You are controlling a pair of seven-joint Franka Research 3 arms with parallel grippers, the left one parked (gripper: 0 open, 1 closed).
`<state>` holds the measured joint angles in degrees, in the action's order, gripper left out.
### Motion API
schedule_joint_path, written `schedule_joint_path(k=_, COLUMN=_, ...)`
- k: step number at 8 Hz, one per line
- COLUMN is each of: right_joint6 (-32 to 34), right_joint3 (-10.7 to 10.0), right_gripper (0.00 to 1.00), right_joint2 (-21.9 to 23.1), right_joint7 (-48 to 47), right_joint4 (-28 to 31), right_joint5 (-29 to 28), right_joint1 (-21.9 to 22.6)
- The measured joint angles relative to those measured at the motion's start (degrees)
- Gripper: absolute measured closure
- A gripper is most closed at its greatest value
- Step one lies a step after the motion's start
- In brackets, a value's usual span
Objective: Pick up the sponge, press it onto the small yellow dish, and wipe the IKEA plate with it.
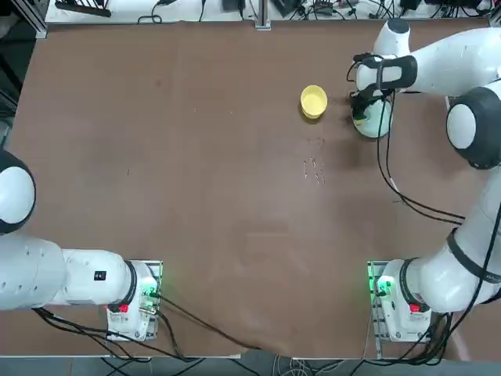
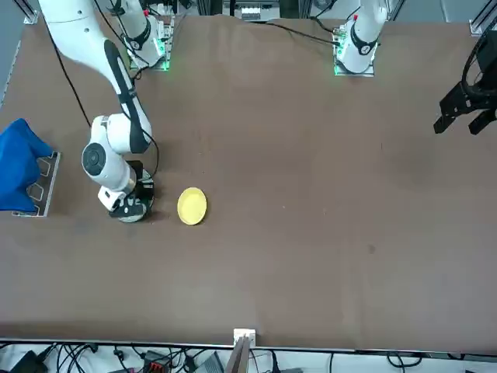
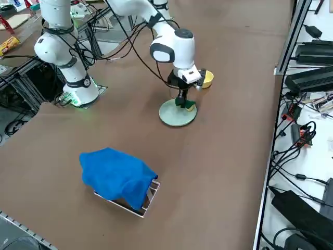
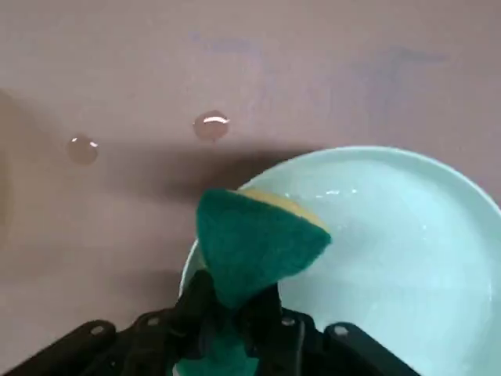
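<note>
One blue cloth (image 3: 117, 174) nearest you hides much of its rack (image 3: 151, 197). Beyond, toward one o'clock, your right claw (image 4: 235, 305) clamps the sponge (image 4: 254, 243), masking its pinched middle, over the IKEA plate (image 3: 171, 115). Past that plate's one o'clock, the arm (image 3: 174, 49) partly covers the small yellow dish (image 3: 208, 78).

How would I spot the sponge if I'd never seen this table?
Find the white robot arm reaching over the brown table, then the pale mint plate below its end. The sponge is pinched in the right gripper over that plate: dark green with a yellow layer, unlike the plain yellow dish nearby.
</note>
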<state>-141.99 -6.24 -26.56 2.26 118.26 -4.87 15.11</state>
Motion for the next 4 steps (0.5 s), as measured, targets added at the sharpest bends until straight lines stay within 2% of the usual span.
schedule_joint_path(k=4, right_joint6=-0.05, right_joint3=0.0, right_gripper=0.79, right_joint2=3.71, right_joint7=-0.32, right_joint4=4.71, right_joint5=-0.19, right_joint1=-0.18)
